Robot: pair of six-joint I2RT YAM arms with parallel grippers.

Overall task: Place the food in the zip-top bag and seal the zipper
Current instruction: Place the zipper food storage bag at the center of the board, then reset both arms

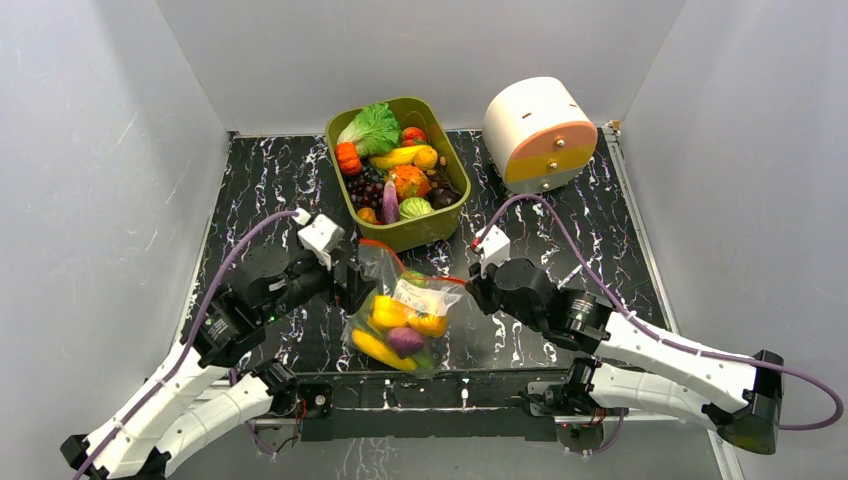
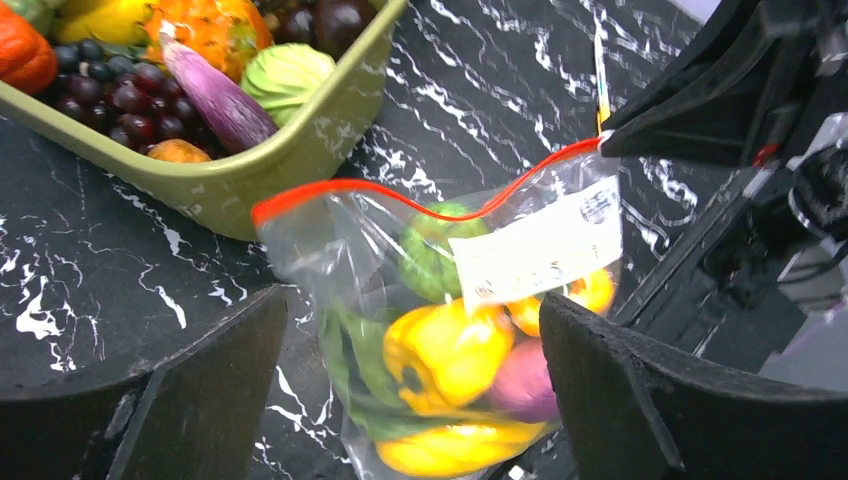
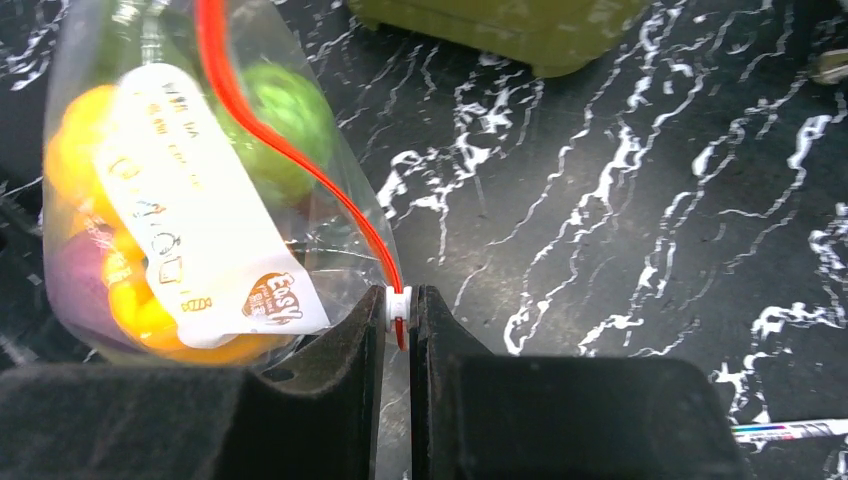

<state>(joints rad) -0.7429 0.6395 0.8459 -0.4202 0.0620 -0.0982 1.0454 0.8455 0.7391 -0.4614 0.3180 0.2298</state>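
The zip-top bag lies at the table's near middle, holding the food: yellow peppers, a purple onion, green and orange pieces. Its red zipper runs along the mouth, above a white label. My right gripper is shut on the zipper's white slider at the strip's right end; it also shows in the top view. My left gripper is open wide at the bag's left side, its fingers apart with nothing between them.
An olive-green tub with several more toy fruits and vegetables stands just behind the bag. A white round container with an orange face is at the back right. A thin stick lies on the table right of the bag.
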